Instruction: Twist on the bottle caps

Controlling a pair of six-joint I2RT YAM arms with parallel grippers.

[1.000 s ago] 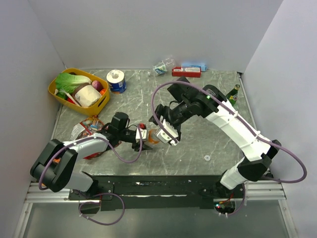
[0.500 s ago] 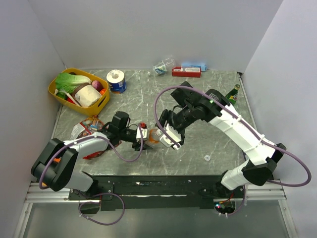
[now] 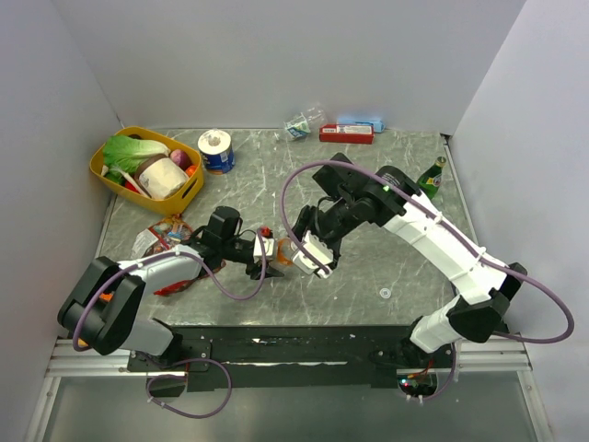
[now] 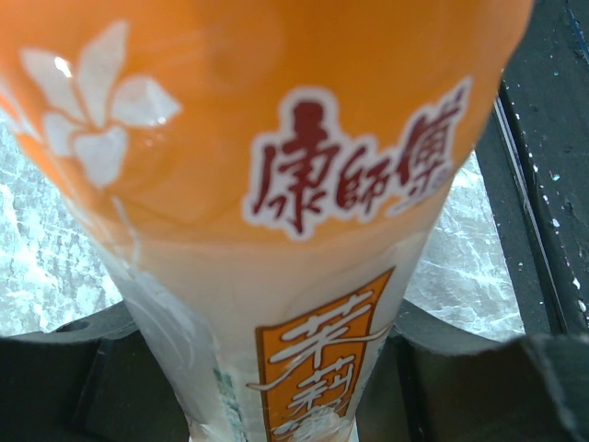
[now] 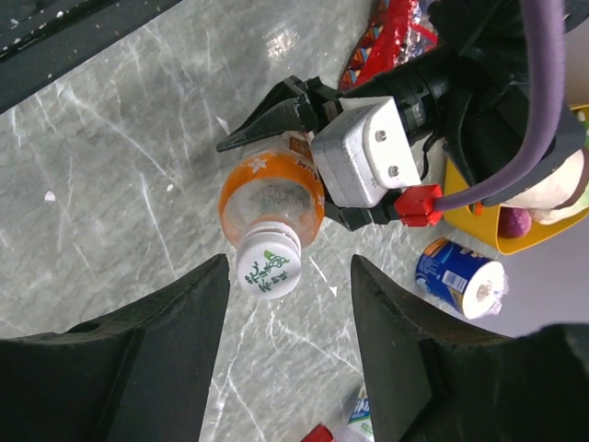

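I have the left fingers (image 4: 92, 378) clamped tight around the lower body of the orange drink bottle (image 5: 271, 198), which sits just left of centre in the top view, near the front of the surface (image 3: 368, 267). Its white cap (image 5: 269, 261) rests on the mouth. My right fingers (image 5: 179, 341) hang over it, partly open, one on each side of the cap with a gap on both sides, so they hold nothing yet.

The cap sits nearer the left-hand finger in the right wrist view. If I close off-centre like this, I judge that finger lands first and shoves the neck sideways or tips the cap, which could then cross-thread. The left grip is also on soft plastic, so twisting may spin the bottle in it.

I cannot see the threads under the cap, so I cannot tell whether it has caught. The bottle's base is hidden, and the left wrist view shows only label.
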